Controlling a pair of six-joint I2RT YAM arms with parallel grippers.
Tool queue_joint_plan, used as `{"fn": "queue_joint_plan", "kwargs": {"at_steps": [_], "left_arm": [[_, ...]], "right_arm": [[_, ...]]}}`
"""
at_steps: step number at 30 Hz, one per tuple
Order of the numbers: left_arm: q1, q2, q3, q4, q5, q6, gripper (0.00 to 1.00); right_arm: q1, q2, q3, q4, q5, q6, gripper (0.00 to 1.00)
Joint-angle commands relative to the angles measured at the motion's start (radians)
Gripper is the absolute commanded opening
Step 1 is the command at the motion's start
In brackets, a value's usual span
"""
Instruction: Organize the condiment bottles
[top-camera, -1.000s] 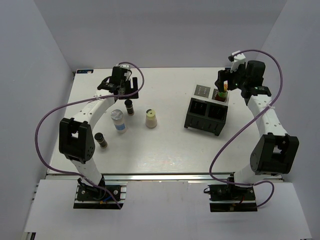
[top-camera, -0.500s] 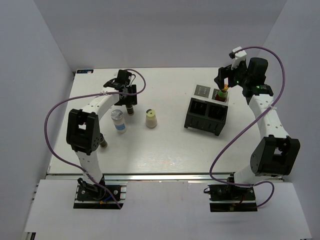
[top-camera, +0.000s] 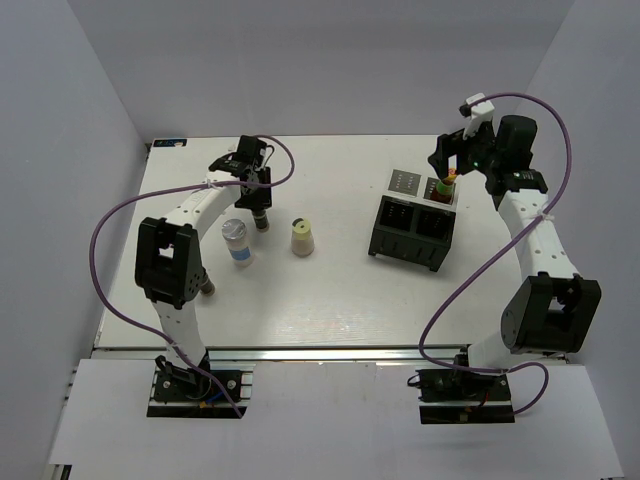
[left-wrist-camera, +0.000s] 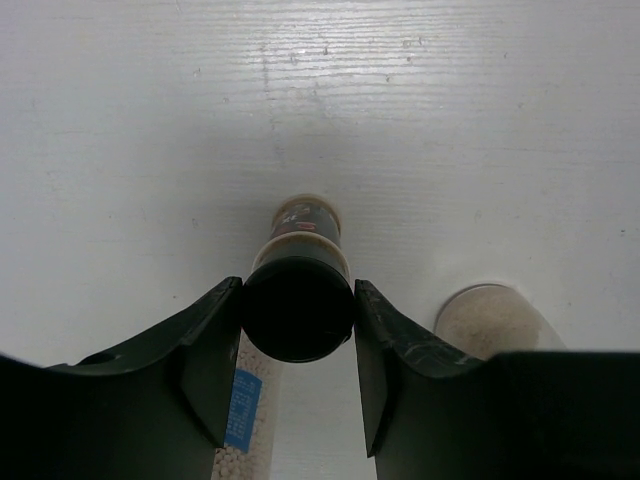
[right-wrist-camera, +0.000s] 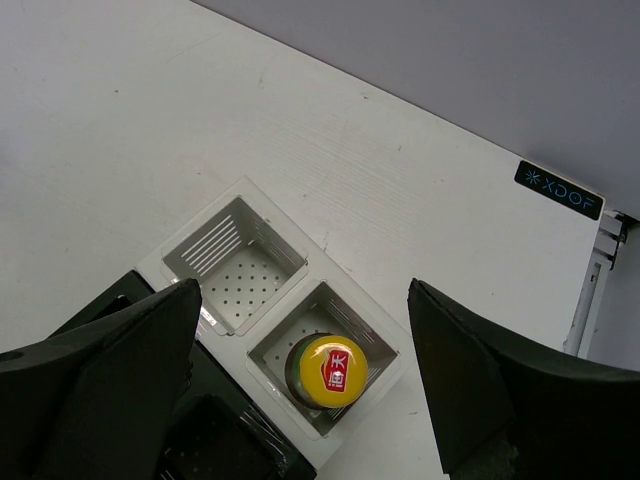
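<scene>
Left gripper (left-wrist-camera: 298, 295) fingers clamp a dark jar (left-wrist-camera: 300, 225) by its lid at upper left of the table (top-camera: 330, 300), while the right gripper (right-wrist-camera: 302, 290) hangs spread wide over the red sauce bottle (right-wrist-camera: 332, 372) in the rack (top-camera: 410, 245) at upper right; so high a grip could swing the jar into the neighbouring white bottle (left-wrist-camera: 240, 405).

Left wrist view: on the dark jar (left-wrist-camera: 297, 310), the black lid hides most of the body. Blue-labelled bottle (left-wrist-camera: 242, 400) is only a sliver behind one finger (left-wrist-camera: 205, 365). Cream bottle (left-wrist-camera: 488, 312) is cut off by the other.
Top view: second dark jar (top-camera: 206, 288) sits partly behind the left arm.
Right wrist view: sauce bottle (right-wrist-camera: 331, 372) shows its cap only, print unreadable.
</scene>
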Motion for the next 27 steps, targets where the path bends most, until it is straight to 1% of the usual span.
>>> {"fn": "queue_joint_plan", "kwargs": {"at_steps": [1, 6, 7, 9, 11, 13, 14, 17, 21, 25, 27], "left_arm": [[-0.009, -0.001, 0.041, -0.018, -0.011, 0.007, 0.40], [-0.011, -0.010, 0.047, -0.024, -0.010, 0.007, 0.27], [-0.009, -0.013, 0.055, -0.024, -0.006, 0.007, 0.22], [-0.012, -0.019, 0.070, -0.026, 0.004, 0.005, 0.16], [-0.017, -0.027, 0.105, -0.032, 0.010, 0.007, 0.10], [-0.024, -0.033, 0.153, -0.037, 0.042, 0.010, 0.07], [-0.027, -0.035, 0.170, -0.044, 0.049, 0.011, 0.02], [-0.052, -0.033, 0.239, -0.058, 0.072, 0.008, 0.00], [-0.099, -0.018, 0.340, -0.060, 0.124, 0.001, 0.00], [-0.156, 0.021, 0.463, -0.015, 0.181, -0.001, 0.00], [-0.191, 0.044, 0.513, 0.020, 0.237, 0.002, 0.00]], "right_arm": [[-0.005, -0.047, -0.009, 0.043, -0.012, 0.005, 0.89], [-0.005, -0.048, -0.014, 0.046, -0.015, 0.009, 0.89], [-0.005, -0.050, -0.014, 0.047, -0.015, 0.011, 0.89], [-0.005, -0.050, -0.014, 0.047, -0.016, 0.013, 0.89], [-0.005, -0.053, -0.014, 0.047, -0.019, 0.011, 0.89], [-0.005, -0.056, -0.012, 0.044, -0.024, 0.011, 0.89], [-0.005, -0.056, -0.009, 0.041, -0.031, 0.011, 0.89], [-0.005, -0.057, -0.008, 0.032, -0.050, 0.011, 0.89], [-0.003, -0.067, -0.019, 0.033, -0.064, 0.017, 0.89], [-0.003, -0.071, -0.022, 0.033, -0.076, 0.023, 0.88], [-0.003, -0.073, -0.026, 0.035, -0.084, 0.028, 0.88]]}}
